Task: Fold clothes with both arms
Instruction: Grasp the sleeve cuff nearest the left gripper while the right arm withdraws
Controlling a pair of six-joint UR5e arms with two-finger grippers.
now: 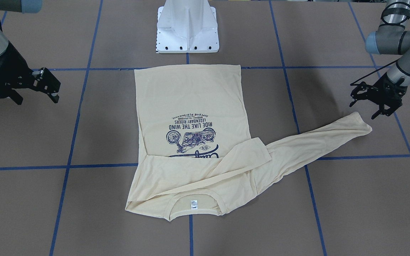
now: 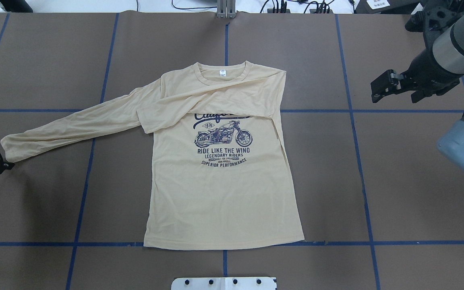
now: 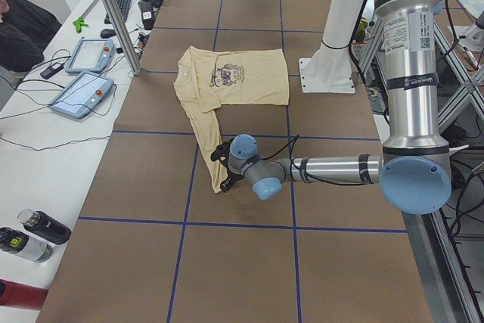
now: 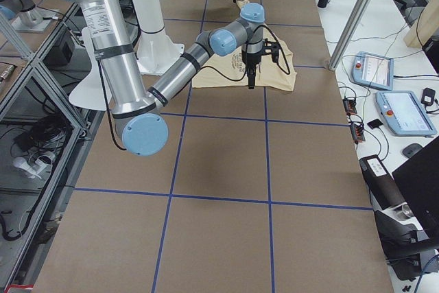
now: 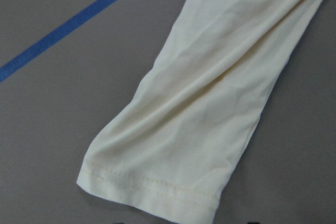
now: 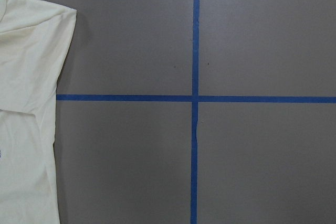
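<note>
The cream-yellow T-shirt (image 2: pixel 220 193) lies flat and print up in the middle of the table, also in the front view (image 1: pixel 190 96). One sleeve (image 2: pixel 199 104) is folded across the chest and covers part of the print. The other sleeve (image 2: pixel 75 127) lies stretched out toward my left side. My left gripper (image 1: pixel 363 106) is open and empty, just beside that sleeve's cuff (image 1: pixel 363 126). The cuff shows in the left wrist view (image 5: pixel 157 182). My right gripper (image 1: pixel 48 87) is open and empty, hovering apart from the shirt's other side. The right wrist view shows only the shirt's edge (image 6: pixel 26 103).
The white pedestal base (image 1: pixel 187 28) stands just beyond the shirt's hem. Blue tape lines (image 2: pixel 361 173) cross the brown table. A side bench holds tablets (image 3: pixel 83 92) and bottles (image 3: pixel 30 236). A metal post (image 3: pixel 113 13) stands at the table's edge.
</note>
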